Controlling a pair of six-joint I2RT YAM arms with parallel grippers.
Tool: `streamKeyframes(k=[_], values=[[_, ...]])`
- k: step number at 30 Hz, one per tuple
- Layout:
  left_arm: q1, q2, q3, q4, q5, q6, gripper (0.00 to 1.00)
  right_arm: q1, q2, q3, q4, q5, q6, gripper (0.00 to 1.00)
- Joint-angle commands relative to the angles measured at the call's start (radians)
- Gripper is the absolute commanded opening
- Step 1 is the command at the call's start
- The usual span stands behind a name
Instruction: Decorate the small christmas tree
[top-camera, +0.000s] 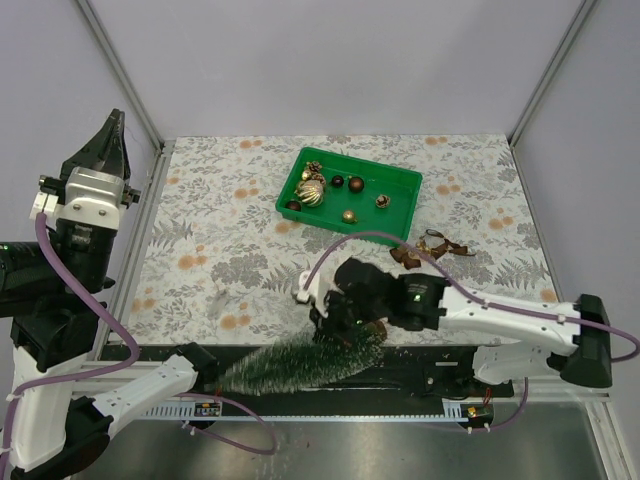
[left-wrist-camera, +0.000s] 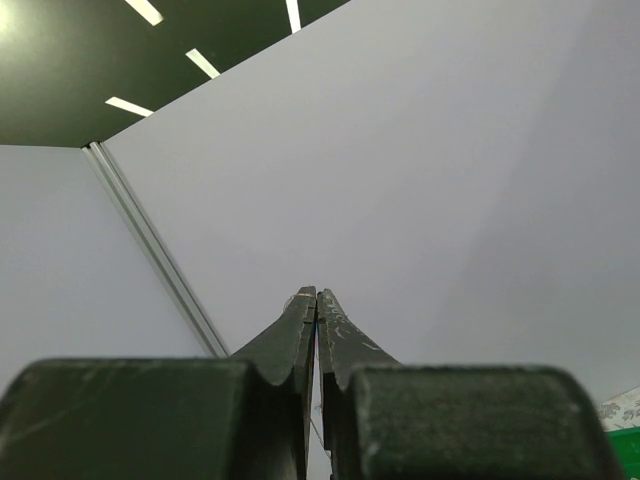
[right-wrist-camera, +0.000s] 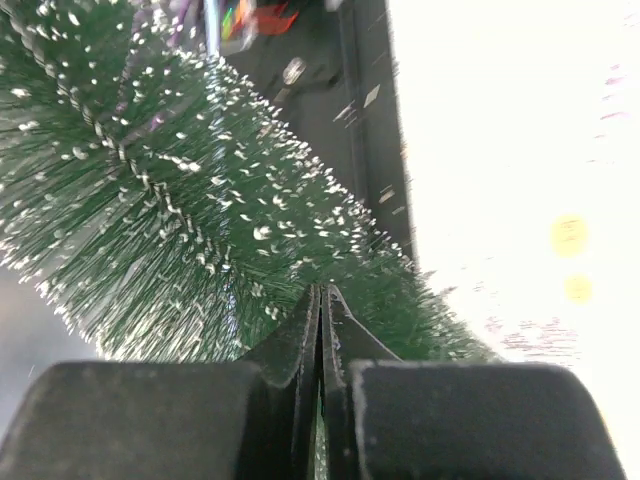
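The tree (top-camera: 300, 362) was held bare on its side above the worktop's (top-camera: 220, 220) near edge, right hand (right-wrist-camera: 320, 295) pressed together among its bristles, left hand (left-wrist-camera: 317, 295) likewise pressed together, raised well away, ornaments (top-camera: 310, 192) all in the tray (top-camera: 398, 184) but a brown bow beside it: decorating seemingly not begun.

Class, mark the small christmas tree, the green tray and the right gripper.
small christmas tree (top-camera: 300, 362), top external view, middle of bristles
green tray (top-camera: 365, 165), top external view, far rim
right gripper (right-wrist-camera: 321, 292), right wrist view, between fingertips
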Motion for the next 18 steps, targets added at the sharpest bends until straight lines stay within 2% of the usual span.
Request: streamKeyframes(k=[1, 5, 9, 13, 18], values=[[-0.002, -0.001, 0.005, 0.017, -0.015, -0.003, 0.06, -0.121, -0.118, 0.057, 0.172, 0.095, -0.018, 0.00], [-0.002, -0.009, 0.011, 0.012, -0.018, 0.000, 0.06, -0.169, -0.107, 0.026, 0.309, 0.132, 0.016, 0.00], [-0.002, -0.017, 0.008, 0.011, -0.020, -0.001, 0.06, -0.193, -0.047, -0.040, 0.532, 0.152, 0.101, 0.00], [-0.002, -0.024, 0.001, 0.009, -0.021, 0.000, 0.07, -0.224, -0.004, -0.112, 0.732, 0.236, 0.171, 0.00], [-0.002, -0.029, -0.001, 0.009, -0.018, 0.000, 0.06, -0.301, 0.025, -0.152, 0.818, 0.311, 0.244, 0.00]])
